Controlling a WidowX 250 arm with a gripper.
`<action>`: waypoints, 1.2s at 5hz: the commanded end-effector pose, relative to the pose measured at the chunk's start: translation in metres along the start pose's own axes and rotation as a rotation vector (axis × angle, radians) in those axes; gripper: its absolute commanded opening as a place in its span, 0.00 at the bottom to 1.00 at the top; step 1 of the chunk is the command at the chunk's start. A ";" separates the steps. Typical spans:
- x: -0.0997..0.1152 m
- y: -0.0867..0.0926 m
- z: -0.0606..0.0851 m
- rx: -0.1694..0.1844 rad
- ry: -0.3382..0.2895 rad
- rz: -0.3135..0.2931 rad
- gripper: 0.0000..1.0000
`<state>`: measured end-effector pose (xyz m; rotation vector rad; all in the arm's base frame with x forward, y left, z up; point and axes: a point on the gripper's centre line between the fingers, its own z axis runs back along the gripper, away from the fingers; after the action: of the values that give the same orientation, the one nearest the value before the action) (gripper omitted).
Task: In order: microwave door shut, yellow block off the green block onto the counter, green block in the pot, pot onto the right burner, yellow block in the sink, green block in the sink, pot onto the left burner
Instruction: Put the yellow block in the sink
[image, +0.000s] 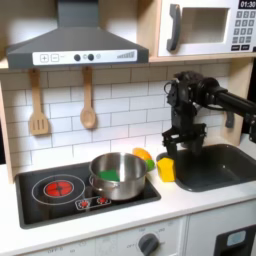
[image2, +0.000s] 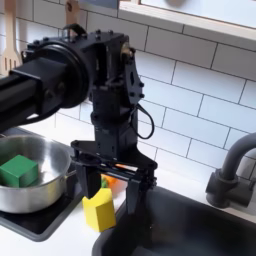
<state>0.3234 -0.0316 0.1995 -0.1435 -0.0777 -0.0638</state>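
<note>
The microwave door (image: 200, 28) at the upper right is closed. The steel pot (image: 118, 176) (image2: 25, 178) stands on the cooktop's right burner as the first exterior view shows it, with the green block (image: 108, 175) (image2: 17, 170) inside. The yellow block (image: 165, 168) (image2: 98, 211) sits tilted on the white counter (image: 190, 200) at the rim of the dark sink (image: 218, 168) (image2: 190, 228). My gripper (image: 179, 147) (image2: 108, 188) hangs open just above the yellow block, and its fingers are up and to the right of the block.
An orange-and-green toy vegetable (image: 143, 156) (image2: 108, 183) lies behind the yellow block next to the pot. The left burner (image: 62, 187) glows red and bare. A dark faucet (image2: 231, 172) stands behind the sink. Wooden utensils (image: 88, 100) hang on the tiled wall under the hood.
</note>
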 end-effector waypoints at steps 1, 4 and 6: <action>0.003 -0.004 -0.013 0.024 0.021 0.015 1.00; 0.003 0.013 -0.012 0.076 0.026 0.063 1.00; 0.003 0.018 0.000 -0.011 -0.012 -0.048 1.00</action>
<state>0.3294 -0.0110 0.1906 -0.1475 -0.0712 -0.0835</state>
